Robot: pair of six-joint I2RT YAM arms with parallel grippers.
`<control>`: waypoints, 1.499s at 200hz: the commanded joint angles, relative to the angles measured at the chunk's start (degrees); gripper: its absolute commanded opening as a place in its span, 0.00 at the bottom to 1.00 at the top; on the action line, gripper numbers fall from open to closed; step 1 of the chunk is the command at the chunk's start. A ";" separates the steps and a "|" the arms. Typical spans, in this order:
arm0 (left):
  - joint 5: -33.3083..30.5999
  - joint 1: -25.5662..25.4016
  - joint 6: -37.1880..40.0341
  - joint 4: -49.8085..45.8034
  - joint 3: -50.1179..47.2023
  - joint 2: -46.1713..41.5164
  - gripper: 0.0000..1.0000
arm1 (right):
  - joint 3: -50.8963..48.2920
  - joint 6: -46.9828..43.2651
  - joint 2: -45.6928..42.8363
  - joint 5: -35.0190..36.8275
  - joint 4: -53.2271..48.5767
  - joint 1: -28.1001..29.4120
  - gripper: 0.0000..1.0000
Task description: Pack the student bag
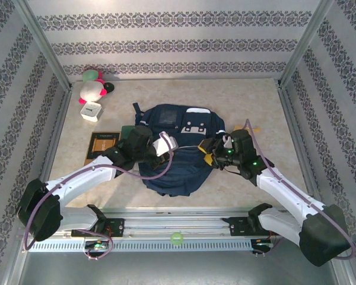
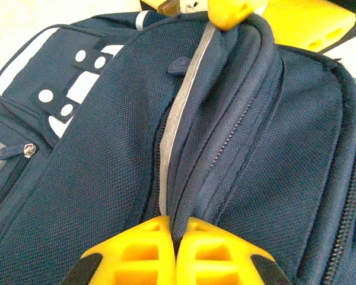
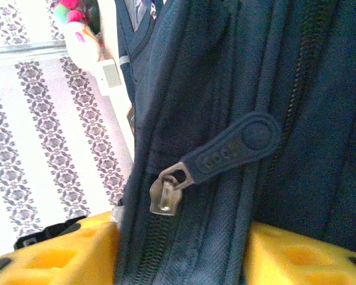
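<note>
The student bag [image 1: 178, 160], a large navy-blue backpack, lies in the middle of the table between both arms. My left gripper [image 1: 166, 144] is shut on a raised fold of its fabric beside a grey stripe [image 2: 177, 228]. From the other side my right gripper [image 1: 212, 153] has its yellow fingers pressed against a ridge of the bag that carries a zipper [image 3: 181, 249]. The metal zipper slider [image 3: 165, 196] and its navy rubber pull tab [image 3: 234, 148] sit just ahead of those fingers. A yellow finger of the right gripper shows at the top of the left wrist view [image 2: 228, 12].
A pink, white and green plush toy [image 1: 94, 86] and a small white cube [image 1: 91, 111] stand at the back left. A flat brown and black item [image 1: 104, 145] lies left of the bag. Patterned walls enclose the table on three sides.
</note>
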 commanded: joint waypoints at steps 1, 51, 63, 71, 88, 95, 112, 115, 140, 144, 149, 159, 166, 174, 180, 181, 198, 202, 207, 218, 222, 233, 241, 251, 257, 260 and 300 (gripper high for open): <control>2.97 -0.28 -2.40 7.45 0.40 -2.04 0.02 | -0.06 1.79 -0.32 2.35 5.34 1.97 0.27; 4.64 -1.51 -0.96 -2.99 7.73 -0.32 0.82 | 1.84 1.52 -1.51 5.46 4.90 3.83 0.05; 4.04 -2.81 -1.19 -3.37 9.13 0.54 0.87 | 2.62 1.28 -1.20 5.75 4.86 4.38 0.04; 3.46 -3.72 -1.55 -2.67 9.51 1.22 0.88 | 3.31 1.13 -0.93 6.02 4.90 4.78 0.04; 2.82 -5.14 -2.17 -0.84 9.88 3.61 0.90 | 4.40 1.00 -0.62 6.62 4.81 5.52 0.03; 2.96 -5.45 -2.05 -0.70 10.22 4.76 0.90 | 4.77 0.92 -0.54 6.99 4.83 5.78 0.03; 3.96 -6.40 -2.40 -0.69 11.41 7.35 0.91 | 5.46 0.74 -0.70 7.84 4.64 6.29 0.04; 4.21 -6.57 -2.47 -0.62 11.54 7.76 0.91 | 5.49 0.73 -0.71 7.94 4.61 6.30 0.04; 2.74 -7.49 -3.52 0.28 11.97 10.61 0.91 | 5.84 0.62 -1.04 8.76 4.56 6.68 0.04; 1.60 -7.56 -3.78 0.43 12.01 11.05 0.91 | 6.00 0.56 -0.98 8.76 4.57 6.69 0.04; -0.08 -7.57 -4.24 0.49 12.01 11.62 0.89 | 6.18 0.35 -0.95 8.68 4.56 6.73 0.04; -3.32 -7.57 -5.01 0.47 12.12 12.57 0.79 | 6.67 -0.03 -0.91 8.41 4.44 6.93 0.04; -4.69 -7.57 -5.04 0.46 12.10 12.88 0.65 | 7.02 -0.71 -0.87 8.18 4.36 6.95 0.05; -5.62 -7.57 -5.02 0.49 11.83 12.63 0.40 | 7.32 -1.89 -1.01 7.82 4.06 6.78 0.08; -6.10 -7.57 -4.98 0.90 11.46 12.00 0.27 | 7.64 -3.50 -1.34 7.81 3.34 6.49 0.11; -6.18 -7.57 -4.97 0.94 11.34 11.83 0.25 | 7.67 -3.85 -1.37 7.80 3.29 6.41 0.12; -7.64 -7.26 -3.55 3.14 8.74 8.02 0.00 | 7.64 -11.69 -3.40 8.36 -0.34 4.27 0.31; -7.33 -6.95 -3.20 3.47 8.16 6.96 0.00 | 7.44 -13.83 -4.14 8.69 -1.65 3.53 0.34; -6.23 -6.32 -2.96 3.40 7.65 5.68 0.00 | 6.96 -16.32 -5.00 9.35 -3.09 2.61 0.38; -2.05 -4.42 -2.86 2.24 7.47 3.31 0.00 | 4.90 -22.23 -6.72 9.41 -3.82 0.14 0.44; -0.38 -3.63 -2.85 1.83 7.46 2.54 0.00 | 4.21 -24.25 -7.35 8.99 -3.87 -0.95 0.45; 2.40 -1.60 -3.10 1.31 7.57 0.65 0.00 | 2.09 -30.20 -8.80 7.90 -3.44 -3.92 0.48; 4.36 -0.28 -2.95 1.10 7.56 -0.71 0.00 | 0.58 -34.57 -9.81 7.39 -2.67 -5.74 0.50; 7.15 2.07 -3.34 0.88 7.66 -2.04 0.00 | -0.92 -41.51 -10.84 7.44 -1.98 -7.42 0.54; 9.03 3.90 -4.03 1.03 7.78 -2.63 0.00 | -1.89 -45.80 -11.37 7.70 -1.11 -8.04 0.57; 10.04 4.76 -4.33 1.22 7.79 -3.00 0.00 | -2.44 -47.92 -11.58 7.75 -0.65 -8.32 0.57; 18.83 11.95 -4.99 1.23 8.97 -4.35 0.00 | -5.84 -68.17 -4.96 9.36 4.46 -10.05 0.60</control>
